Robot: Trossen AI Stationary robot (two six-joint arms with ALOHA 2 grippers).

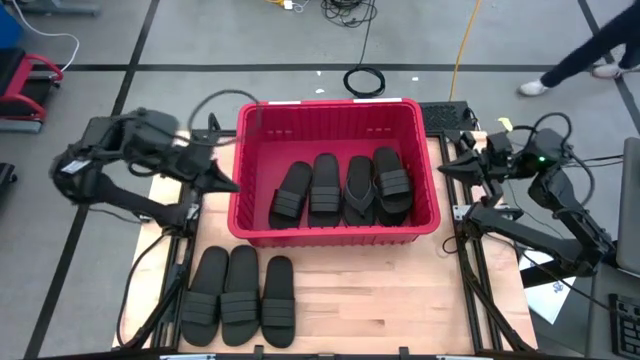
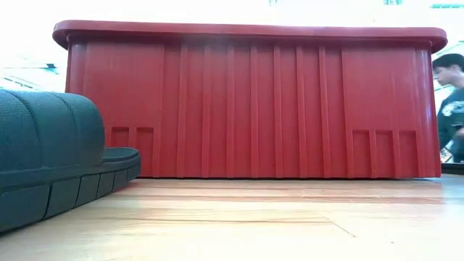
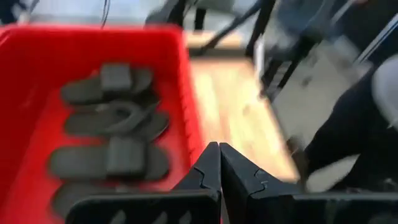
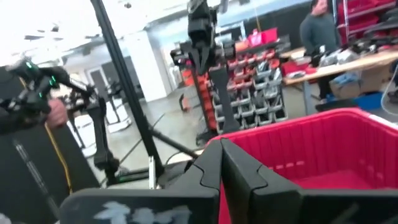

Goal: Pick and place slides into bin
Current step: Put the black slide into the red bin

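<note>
Five matte black rubber slides [image 1: 341, 188] lie in the large red ribbed plastic bin [image 1: 250, 160] at the table's far edge; three slides [image 1: 238, 296] wait at the near-left corner. Left gripper [image 1: 228, 183] and right gripper [image 1: 447, 167] both clenched, empty, beside the bin.

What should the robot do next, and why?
Probably swing the left gripper, shut and empty beside the bin, down to the three slides left on the table. Five already lie in the bin, and those three sit on the left arm's side.
</note>
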